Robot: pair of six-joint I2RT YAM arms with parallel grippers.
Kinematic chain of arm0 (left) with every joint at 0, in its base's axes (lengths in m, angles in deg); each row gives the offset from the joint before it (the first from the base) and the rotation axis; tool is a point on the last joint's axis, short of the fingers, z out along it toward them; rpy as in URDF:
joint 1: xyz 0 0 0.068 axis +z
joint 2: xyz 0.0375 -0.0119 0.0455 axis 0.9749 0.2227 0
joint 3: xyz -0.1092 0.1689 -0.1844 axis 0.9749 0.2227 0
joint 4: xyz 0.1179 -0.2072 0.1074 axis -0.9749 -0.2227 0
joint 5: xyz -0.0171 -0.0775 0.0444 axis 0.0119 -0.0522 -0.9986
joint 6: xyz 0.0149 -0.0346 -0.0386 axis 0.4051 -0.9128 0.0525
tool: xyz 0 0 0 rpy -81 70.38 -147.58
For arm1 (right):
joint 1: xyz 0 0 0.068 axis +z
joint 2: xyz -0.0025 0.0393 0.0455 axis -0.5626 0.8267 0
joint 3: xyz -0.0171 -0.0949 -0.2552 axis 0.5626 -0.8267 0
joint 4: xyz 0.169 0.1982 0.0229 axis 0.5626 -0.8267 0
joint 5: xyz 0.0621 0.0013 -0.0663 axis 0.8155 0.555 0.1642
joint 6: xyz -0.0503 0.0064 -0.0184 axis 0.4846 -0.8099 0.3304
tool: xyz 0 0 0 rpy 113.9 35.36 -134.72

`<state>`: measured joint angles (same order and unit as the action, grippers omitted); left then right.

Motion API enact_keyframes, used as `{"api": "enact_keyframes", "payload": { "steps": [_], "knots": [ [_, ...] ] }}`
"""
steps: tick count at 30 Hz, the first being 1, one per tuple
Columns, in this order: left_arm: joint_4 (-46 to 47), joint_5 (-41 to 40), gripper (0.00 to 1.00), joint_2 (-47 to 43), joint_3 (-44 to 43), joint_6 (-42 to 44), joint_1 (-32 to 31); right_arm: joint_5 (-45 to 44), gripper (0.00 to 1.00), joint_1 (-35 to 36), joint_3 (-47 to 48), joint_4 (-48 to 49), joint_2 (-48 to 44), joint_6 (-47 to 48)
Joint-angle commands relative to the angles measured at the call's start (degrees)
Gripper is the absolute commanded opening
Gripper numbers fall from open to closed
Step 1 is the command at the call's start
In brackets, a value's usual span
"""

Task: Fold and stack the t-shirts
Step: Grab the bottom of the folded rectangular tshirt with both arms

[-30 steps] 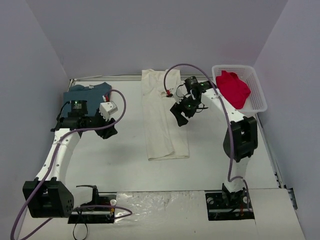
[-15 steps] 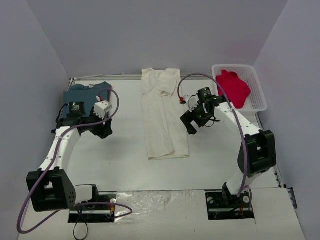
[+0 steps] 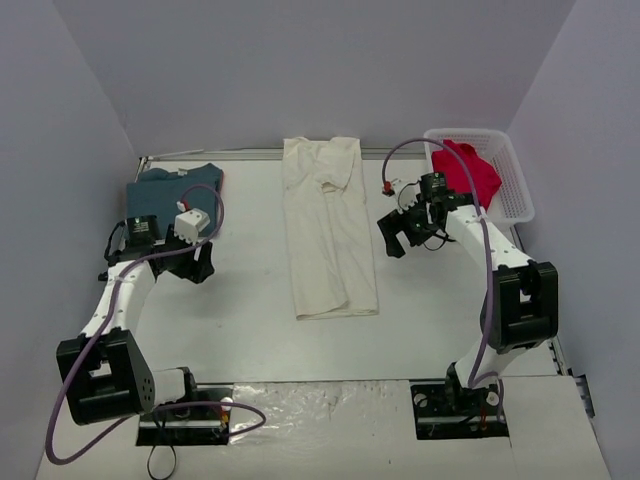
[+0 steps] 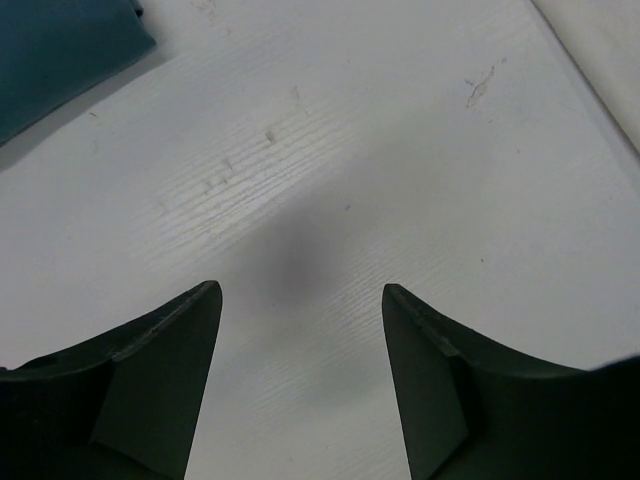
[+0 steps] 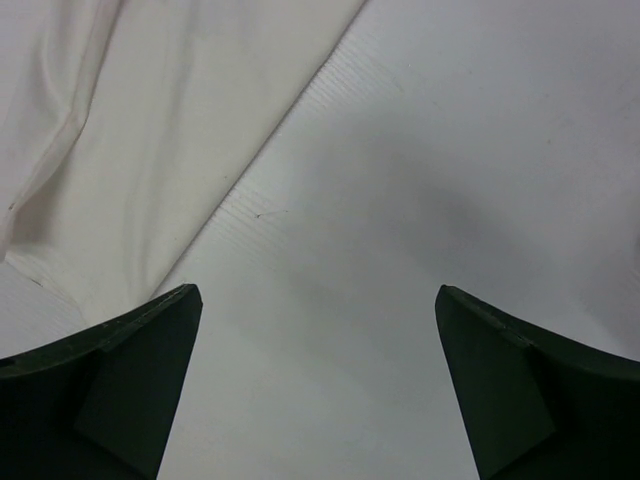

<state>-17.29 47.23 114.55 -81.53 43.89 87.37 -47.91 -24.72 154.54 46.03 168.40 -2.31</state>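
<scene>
Cream-white t-shirt [image 3: 330,235]: folded lengthwise into a long narrow strip, flat mid-table, running from far edge toward the near side, one sleeve folded over on top near the far end. Teal-blue t-shirt [image 3: 170,188]: folded, flat, far-left corner. Red t-shirt [image 3: 468,175]: crumpled heap inside white basket [image 3: 519,195], far right, spilling over its rim.

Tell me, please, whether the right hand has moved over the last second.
Yes. The right hand has moved rightward, off the edge of the cream-white t-shirt and closer to the white basket.
</scene>
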Motion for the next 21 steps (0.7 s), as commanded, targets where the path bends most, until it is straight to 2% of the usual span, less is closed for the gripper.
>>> {"api": "enact_keyframes", "payload": {
  "steps": [1, 6, 15, 21],
  "knots": [
    [-4.5, 2.5, 0.63, 5.1, -3.9, 2.1, 0.4, 2.4, 1.00, 0.5, 0.5, -0.8, 1.9, -0.3],
    [-8.6, 4.2, 0.64, 8.9, -6.6, 3.1, 0.5, -1.6, 1.00, 1.1, -0.3, -0.9, 2.2, 0.8],
    [-6.7, 5.7, 0.67, 3.5, -5.5, 3.0, 0.5, -2.0, 1.00, 1.0, -1.1, -0.9, 1.9, 1.0],
    [-7.6, 8.6, 0.67, 3.0, -5.0, 5.2, 0.5, -3.8, 1.00, 1.0, -1.0, -0.8, 3.6, 0.8]
  ]
}}
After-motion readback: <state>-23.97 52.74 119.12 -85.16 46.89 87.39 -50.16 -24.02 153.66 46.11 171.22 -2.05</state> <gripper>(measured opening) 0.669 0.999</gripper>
